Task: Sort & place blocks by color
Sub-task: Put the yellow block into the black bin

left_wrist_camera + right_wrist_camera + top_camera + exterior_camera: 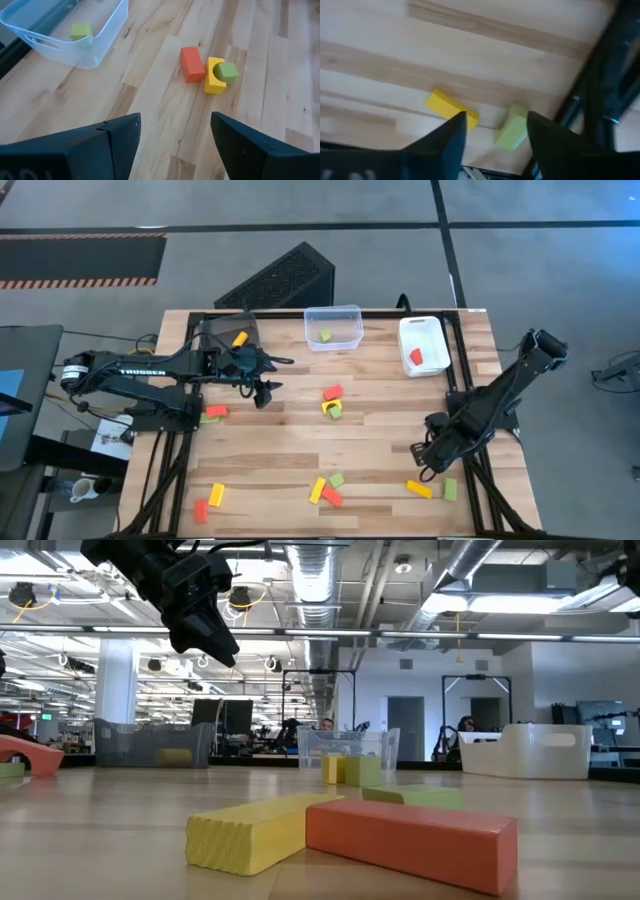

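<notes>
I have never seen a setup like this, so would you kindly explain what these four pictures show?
Two dark robot arms work at a wooden table, sorting small blocks by colour. One picture looks straight down, one looks level across the tabletop, and two come from cameras on the arms' wrists. At the far edge stand a dark bin with a yellow block, a clear bin with a green block and a white bin with a red block. More red, yellow and green blocks lie scattered. The left gripper hangs open, aimed at a centre cluster. The right gripper, open, is low by a yellow block and green block. Neither holds anything.
</notes>
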`<action>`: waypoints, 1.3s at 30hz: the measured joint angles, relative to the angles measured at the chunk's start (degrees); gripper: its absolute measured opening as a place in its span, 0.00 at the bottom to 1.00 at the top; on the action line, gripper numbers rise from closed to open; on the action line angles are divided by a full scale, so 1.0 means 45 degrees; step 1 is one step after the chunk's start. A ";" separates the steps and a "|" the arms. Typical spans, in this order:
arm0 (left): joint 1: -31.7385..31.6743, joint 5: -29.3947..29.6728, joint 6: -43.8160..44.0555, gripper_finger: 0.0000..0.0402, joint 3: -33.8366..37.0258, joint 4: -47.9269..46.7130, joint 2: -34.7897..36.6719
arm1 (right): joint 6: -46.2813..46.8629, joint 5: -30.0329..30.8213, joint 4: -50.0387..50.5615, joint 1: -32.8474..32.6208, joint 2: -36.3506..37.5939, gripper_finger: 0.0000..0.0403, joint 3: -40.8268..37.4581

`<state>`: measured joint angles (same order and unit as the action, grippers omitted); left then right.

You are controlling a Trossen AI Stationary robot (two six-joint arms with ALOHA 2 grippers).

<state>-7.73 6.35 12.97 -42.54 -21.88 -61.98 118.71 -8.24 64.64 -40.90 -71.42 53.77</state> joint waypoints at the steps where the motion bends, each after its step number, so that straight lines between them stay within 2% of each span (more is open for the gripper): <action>1: 0.0000 0.0001 0.0027 0.56 0.0000 -0.0001 0.0000 | -0.0025 -0.0226 0.0157 0.0078 -0.0010 0.61 -0.0096; 5: 0.0000 0.0090 0.0221 0.56 0.0000 0.0004 0.0000 | -0.0376 -0.0494 0.0886 0.0348 -0.0167 0.69 -0.0265; 10: -0.0040 0.0107 0.0229 0.56 0.0000 0.0066 0.0000 | -0.0820 -0.0495 0.0242 0.0604 -0.0209 0.71 -0.0265; 16: -0.0233 0.0112 0.0284 0.56 0.0000 0.0130 0.0000 | -0.0727 -0.0983 -0.1021 0.0709 -0.0200 0.71 -0.0422; 22: -0.0365 0.0112 0.0285 0.56 0.0004 0.0307 0.0000 | 0.0288 -0.2477 -0.3736 0.0708 -0.0243 0.71 -0.2243; 25: -0.0364 0.0107 0.0290 0.56 0.0005 0.0472 0.0000 | 0.0600 -0.2578 -0.5129 0.0708 -0.0243 0.71 -0.2862; 31: -0.0364 0.0093 0.0287 0.56 0.0005 0.0427 0.0000 | 0.1088 -0.2858 -0.5090 0.0684 -0.0243 0.71 -0.3325; 35: -0.0364 -0.0015 0.0287 0.56 0.0005 0.0368 0.0000 | 0.1066 -0.3544 -0.5415 0.0679 -0.0243 0.71 -0.3335; 39: -0.0364 -0.0019 0.0287 0.56 0.0005 0.0305 0.0000 | -0.0486 -0.3434 -0.7537 0.0677 -0.0243 0.71 -0.3340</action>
<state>-9.37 6.26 14.26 -42.52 -20.51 -61.98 116.53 -23.69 30.73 -37.85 -72.51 38.74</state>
